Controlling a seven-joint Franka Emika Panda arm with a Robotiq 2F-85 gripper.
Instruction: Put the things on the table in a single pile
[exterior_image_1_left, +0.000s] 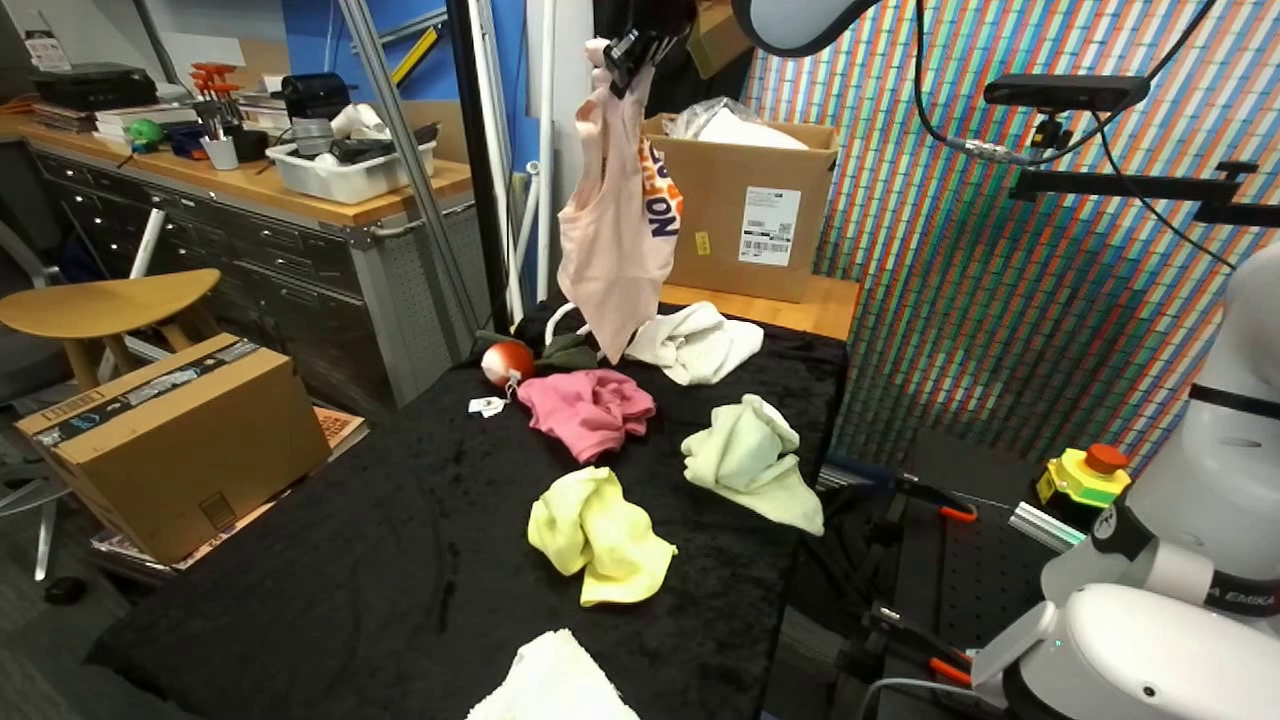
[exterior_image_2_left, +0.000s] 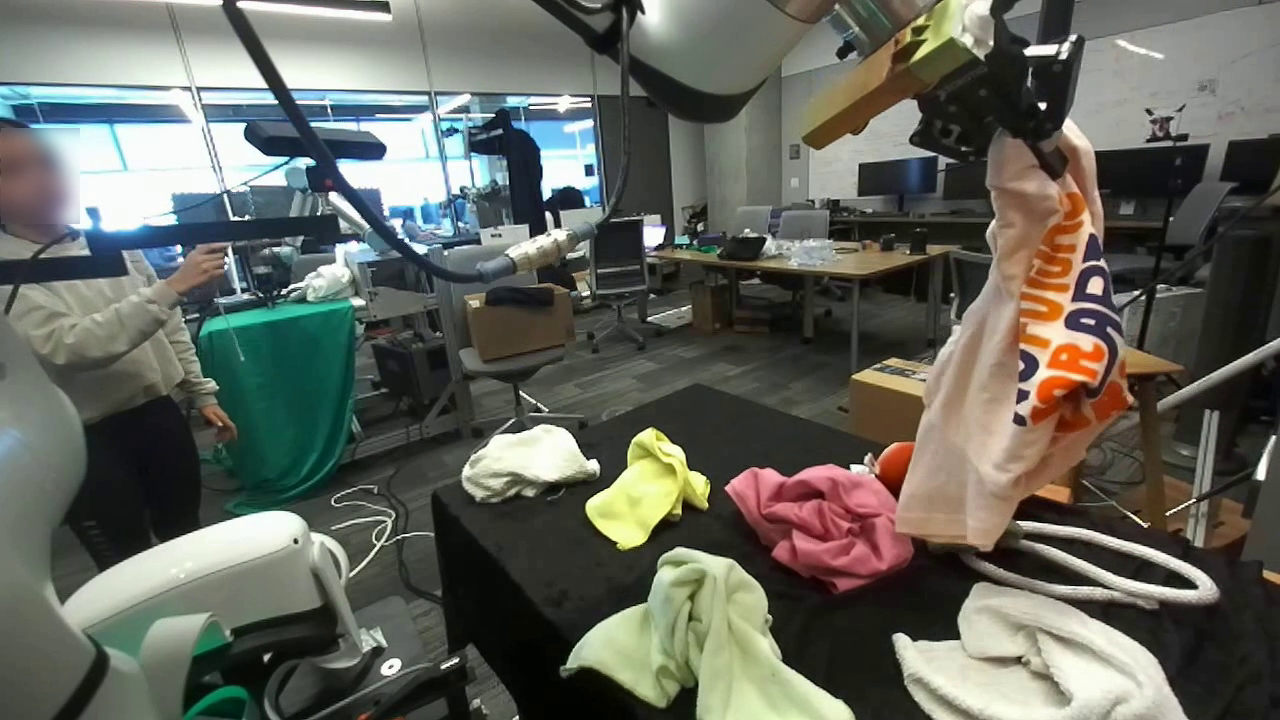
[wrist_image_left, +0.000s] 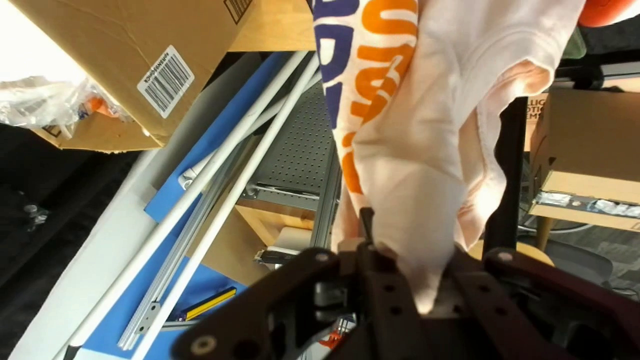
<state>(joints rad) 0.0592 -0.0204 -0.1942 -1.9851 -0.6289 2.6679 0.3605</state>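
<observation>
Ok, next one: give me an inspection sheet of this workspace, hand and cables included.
Surface: table, covered in black.
Job's things: pink cloth, yellow cloth, pale green cloth and two white cloths spread out, unpiled; red round item beside the pink cloth.
Clutter: tub and orange-handled tools on the wooden desk.
Hand: closed on the hanging peach garment.
Cables: black cable hanging in a loop.
Surroundings: person standing near green-covered table.
</observation>
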